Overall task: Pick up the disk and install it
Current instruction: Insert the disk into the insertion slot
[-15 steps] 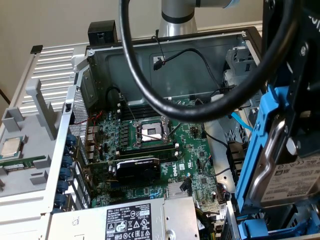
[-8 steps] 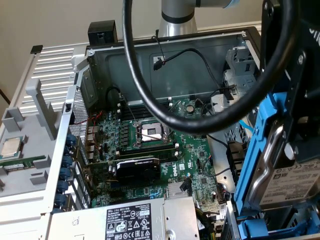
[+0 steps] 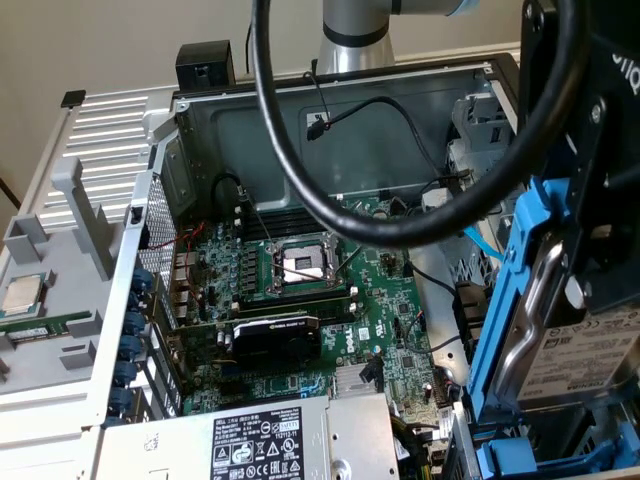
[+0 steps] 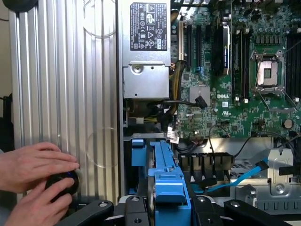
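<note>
Disk (image 3: 580,360), silver metal in blue plastic frame, stands upright at four o'clock of the grey computer case (image 3: 400,120), clamped in the black hand (image 4: 169,208).

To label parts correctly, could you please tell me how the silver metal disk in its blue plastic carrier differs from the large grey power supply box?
The silver metal disk hangs on edge, gripped by the black gripper; the large grey power supply box lies flat, seated in the case. The disk wears a blue frame and white label; the power supply is bare with a black label. Both are labelled metal boxes.
</note>
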